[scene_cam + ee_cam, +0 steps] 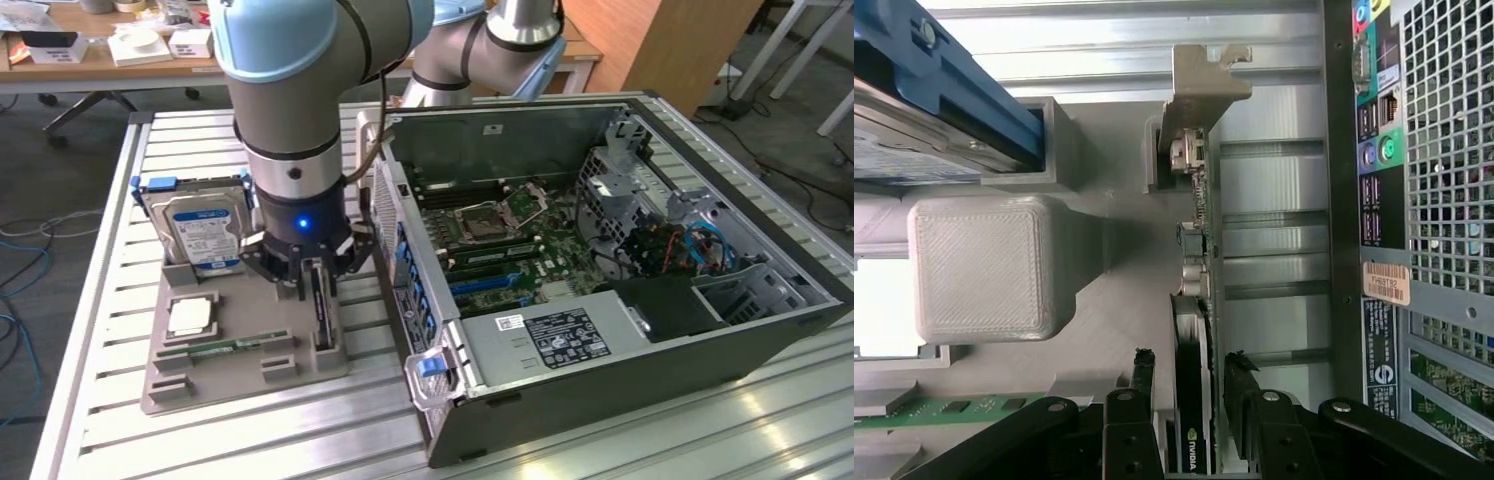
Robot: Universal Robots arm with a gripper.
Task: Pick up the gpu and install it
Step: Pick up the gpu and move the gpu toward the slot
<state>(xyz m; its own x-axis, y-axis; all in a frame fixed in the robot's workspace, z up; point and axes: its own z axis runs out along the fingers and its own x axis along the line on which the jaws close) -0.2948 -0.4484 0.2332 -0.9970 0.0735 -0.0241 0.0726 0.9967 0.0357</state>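
Your hand (1191, 362) stood part open, one finger on each side of the gpu (1192, 420), which sat on edge in the grey holder (1124, 330) directly beneath the hand, its bracket end away from the fingers. To grip well, you would keep the card centred and close squarely on its body, clear of the bracket. You had one gpu, one hard drive (200, 230) beside the hand, one memory stick (227, 347), one computer case (747, 360).
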